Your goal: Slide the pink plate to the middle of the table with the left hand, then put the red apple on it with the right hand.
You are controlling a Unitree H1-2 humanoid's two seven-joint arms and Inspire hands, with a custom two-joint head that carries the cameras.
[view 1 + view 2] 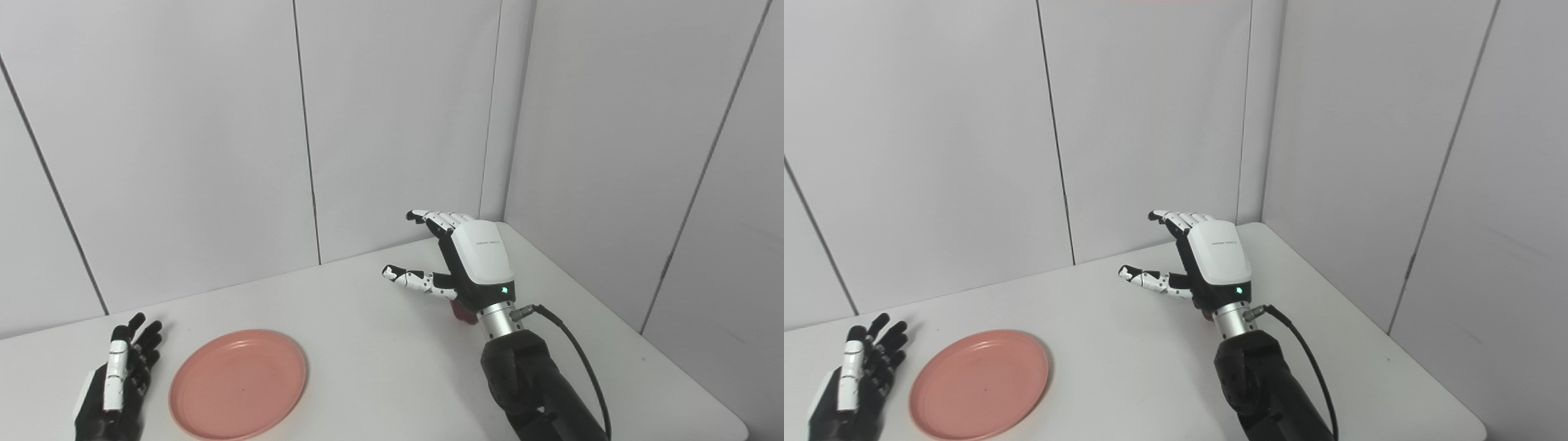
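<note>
the white table (380, 343) stands in a corner formed by pale grey wall panels (184, 153). the pink plate (237, 383) lies flat on the table's near left area, close to the front edge, and it is empty.

the left hand (119, 383) rests low at the left edge of the table, just beside the plate's left rim and apart from it. its fingers (144, 334) are extended and spread, pointing away toward the wall, and the hand holds nothing.

the right hand (468, 263) is raised above the right half of the table, well apart from the plate. its white back faces the cameras with a green light lit near the wrist. its fingers are stretched out toward the left and the thumb (410, 279) is set apart below them, so the hand stands open with nothing clamped in it.

the red apple (463, 311) sits on the table directly under the right hand. only a small red patch shows beneath the palm and wrist; the rest is hidden by the hand. whether the hand touches the apple cannot be determined.

a black cable (579, 355) runs from the right wrist down along the forearm.
</note>
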